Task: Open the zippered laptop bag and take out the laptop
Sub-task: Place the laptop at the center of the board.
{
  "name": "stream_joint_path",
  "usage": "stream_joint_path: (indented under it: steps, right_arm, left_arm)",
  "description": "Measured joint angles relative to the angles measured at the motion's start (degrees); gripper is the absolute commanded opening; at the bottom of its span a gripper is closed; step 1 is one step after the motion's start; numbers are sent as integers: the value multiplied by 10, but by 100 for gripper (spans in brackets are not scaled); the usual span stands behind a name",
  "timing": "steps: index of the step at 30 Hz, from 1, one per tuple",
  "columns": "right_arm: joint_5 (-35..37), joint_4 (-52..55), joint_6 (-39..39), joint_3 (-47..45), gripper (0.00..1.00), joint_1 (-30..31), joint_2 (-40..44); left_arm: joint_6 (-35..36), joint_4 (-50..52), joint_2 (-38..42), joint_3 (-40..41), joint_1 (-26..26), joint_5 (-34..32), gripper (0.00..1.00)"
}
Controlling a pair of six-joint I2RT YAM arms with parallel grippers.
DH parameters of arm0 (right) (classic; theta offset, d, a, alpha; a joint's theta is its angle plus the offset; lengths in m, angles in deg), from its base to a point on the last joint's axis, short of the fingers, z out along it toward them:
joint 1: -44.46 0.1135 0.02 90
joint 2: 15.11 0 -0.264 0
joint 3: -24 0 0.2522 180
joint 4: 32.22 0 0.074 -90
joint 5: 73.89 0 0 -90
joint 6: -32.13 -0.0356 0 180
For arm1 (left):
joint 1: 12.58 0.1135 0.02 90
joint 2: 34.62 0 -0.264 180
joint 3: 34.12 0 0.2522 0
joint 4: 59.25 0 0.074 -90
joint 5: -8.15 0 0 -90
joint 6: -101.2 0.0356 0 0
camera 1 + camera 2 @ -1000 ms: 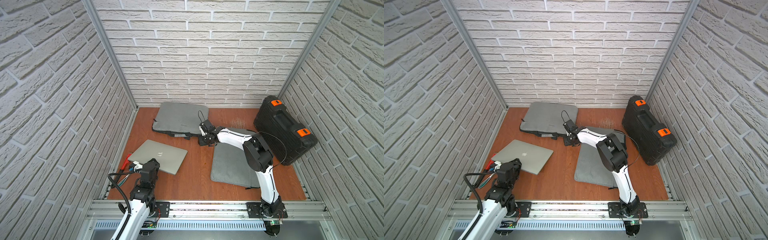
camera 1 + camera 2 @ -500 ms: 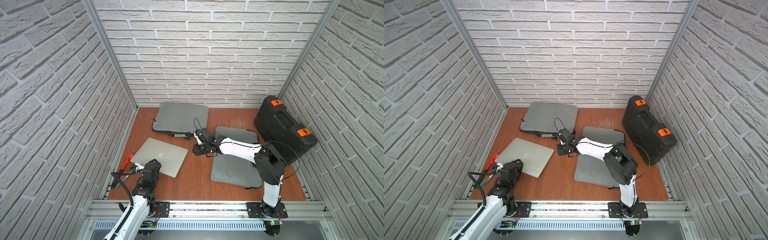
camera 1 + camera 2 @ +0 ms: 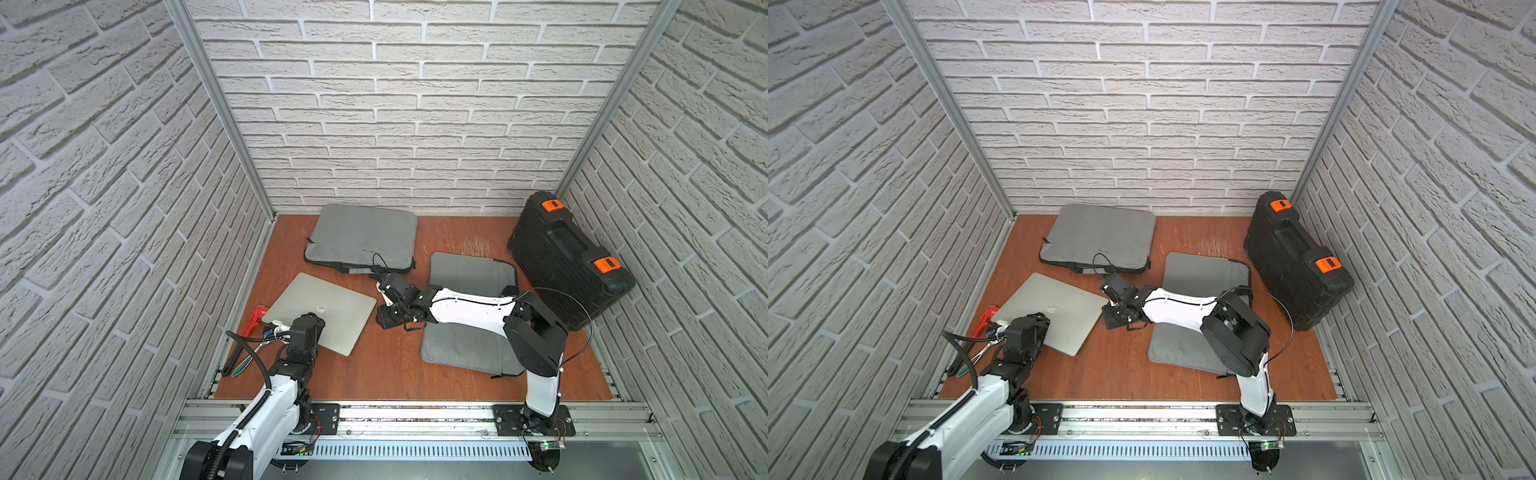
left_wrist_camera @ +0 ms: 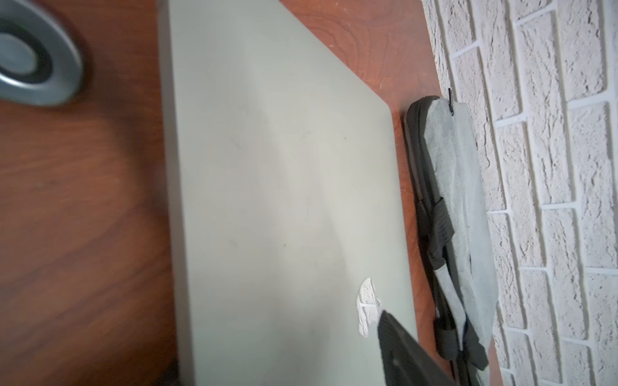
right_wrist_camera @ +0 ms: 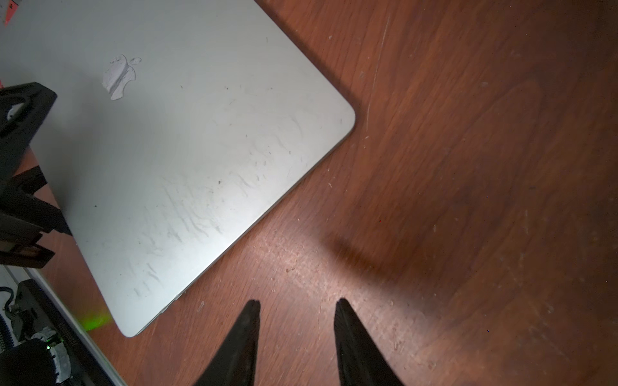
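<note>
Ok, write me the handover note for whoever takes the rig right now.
Left gripper: open over the near left corner of the laptop, apparently not gripping it.
Right gripper: open, empty, above bare table beside the laptop.
The laptop lies closed and flat, fully out; one grey bag lies behind it, a second grey bag to its right.
Done: laptop out.
Left: probably just pulling both arms clear.

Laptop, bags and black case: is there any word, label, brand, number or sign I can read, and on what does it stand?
No word or number is readable.
Apple logo, without lettering: on the laptop lid.
Dark marks on the black case's orange latches: too small to read.
</note>
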Motion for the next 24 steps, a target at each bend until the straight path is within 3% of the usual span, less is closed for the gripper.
stream_joint_path:
  steps: [15,24]
  right_arm:
    - [16,-4,5,23,39,1,-62]
    - [51,18,21,65,38,0,-82]
  left_arm:
    - [36,49,-100,-85,0,44,95]
    - [46,-23,-208,-124,-15,55,96]
